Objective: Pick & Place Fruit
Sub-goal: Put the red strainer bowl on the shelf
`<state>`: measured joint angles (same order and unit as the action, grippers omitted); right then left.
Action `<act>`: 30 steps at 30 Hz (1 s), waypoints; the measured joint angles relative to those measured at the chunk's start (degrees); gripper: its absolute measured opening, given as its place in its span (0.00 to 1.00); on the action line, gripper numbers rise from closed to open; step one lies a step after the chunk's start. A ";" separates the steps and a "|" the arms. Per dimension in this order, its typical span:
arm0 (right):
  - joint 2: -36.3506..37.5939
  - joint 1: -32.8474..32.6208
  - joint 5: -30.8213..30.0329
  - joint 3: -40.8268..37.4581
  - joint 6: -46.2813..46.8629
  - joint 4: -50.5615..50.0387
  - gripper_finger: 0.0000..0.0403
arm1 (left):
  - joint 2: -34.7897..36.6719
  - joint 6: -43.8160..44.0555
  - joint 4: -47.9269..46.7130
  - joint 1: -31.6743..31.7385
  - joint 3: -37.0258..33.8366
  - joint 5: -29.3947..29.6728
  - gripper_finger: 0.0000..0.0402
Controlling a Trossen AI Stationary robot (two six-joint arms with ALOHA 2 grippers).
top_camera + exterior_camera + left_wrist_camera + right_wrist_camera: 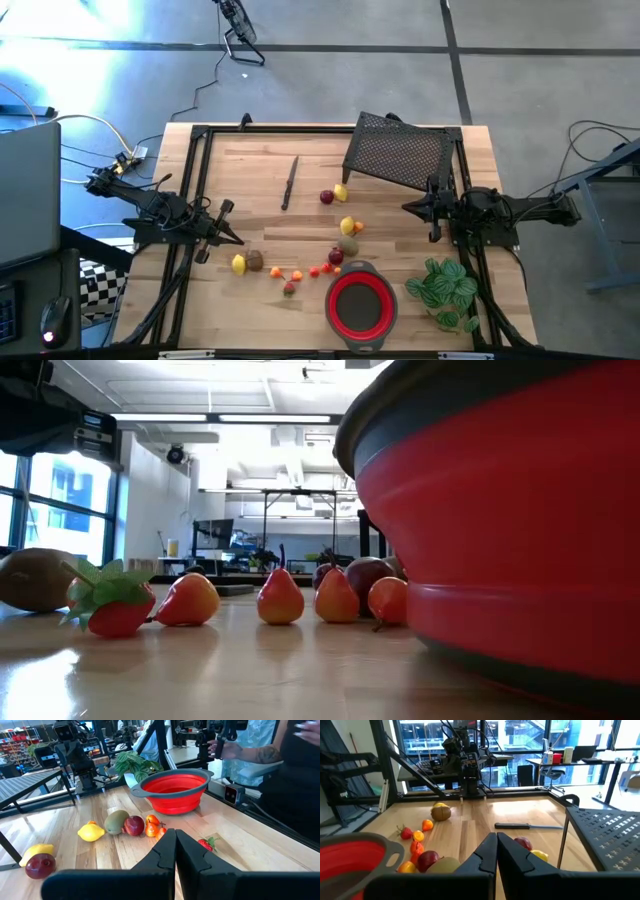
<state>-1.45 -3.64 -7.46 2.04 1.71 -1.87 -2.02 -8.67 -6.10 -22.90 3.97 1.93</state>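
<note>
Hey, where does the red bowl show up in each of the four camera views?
High view: red bowl near the table's front edge, right of centre.
Low view: its wall fills the right side, close up.
Left wrist view: upper middle, beyond the fruit.
Right wrist view: lower left corner.
Shared landmark: the green plant beside the bowl, also behind it in the left wrist view.

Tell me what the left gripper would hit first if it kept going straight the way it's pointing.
Probably the red bowl, after the shut left gripper passes above the small orange fruit. Depth is hard to judge; it might pass above the bowl too.
</note>
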 joint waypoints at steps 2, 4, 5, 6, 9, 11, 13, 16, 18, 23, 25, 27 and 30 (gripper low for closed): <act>-0.01 -0.01 -0.03 -0.01 -2.39 0.27 0.01 | 0.00 0.02 -0.01 0.00 0.00 -0.02 0.00; 0.00 -0.02 -0.04 -0.09 -3.71 0.81 0.01 | 0.00 0.02 0.01 0.00 -0.02 -0.02 0.00; 0.00 -0.01 -0.04 -0.11 -3.76 1.00 0.01 | 0.02 0.00 -0.01 0.00 -0.01 -0.02 0.00; 0.00 -0.02 -0.06 -0.18 -3.72 1.33 0.01 | 0.00 0.02 0.00 0.00 0.00 -0.02 0.00; -0.02 -0.01 -0.07 -0.26 -3.16 3.21 0.01 | 0.02 0.02 0.00 0.00 0.00 -0.01 0.00; 0.00 -0.02 0.08 -0.24 -3.09 4.17 0.01 | 0.02 0.00 0.01 0.00 0.00 0.00 0.00; 0.00 0.00 0.09 -0.24 -3.08 4.33 0.01 | 0.02 0.02 -0.01 0.00 -0.02 0.00 0.00; 0.00 -0.01 0.04 -0.24 -3.08 4.68 0.01 | 0.01 0.02 0.00 0.00 0.00 0.00 0.00; 0.00 -0.01 0.04 -0.19 -3.08 4.74 0.01 | 0.02 0.00 -0.01 0.00 -0.02 -0.02 0.00; 0.00 -0.01 0.00 -0.15 -3.08 4.74 0.01 | 0.02 0.59 -0.51 0.00 0.02 -0.07 0.00; 0.00 -0.02 0.02 -0.11 -3.06 4.79 0.01 | 0.02 1.37 -0.84 0.00 0.04 -0.11 0.00; 0.00 -0.01 0.13 -0.09 -3.06 4.79 0.01 | 0.02 1.44 -0.73 0.00 0.04 -0.09 0.00; 0.00 -0.02 0.13 -0.09 -3.06 4.81 0.01 | 0.02 1.44 -0.27 0.00 0.02 -0.06 0.00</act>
<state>-1.45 -3.66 -7.33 1.96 -1.34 2.94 -2.00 -7.22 -6.36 -22.90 3.99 1.87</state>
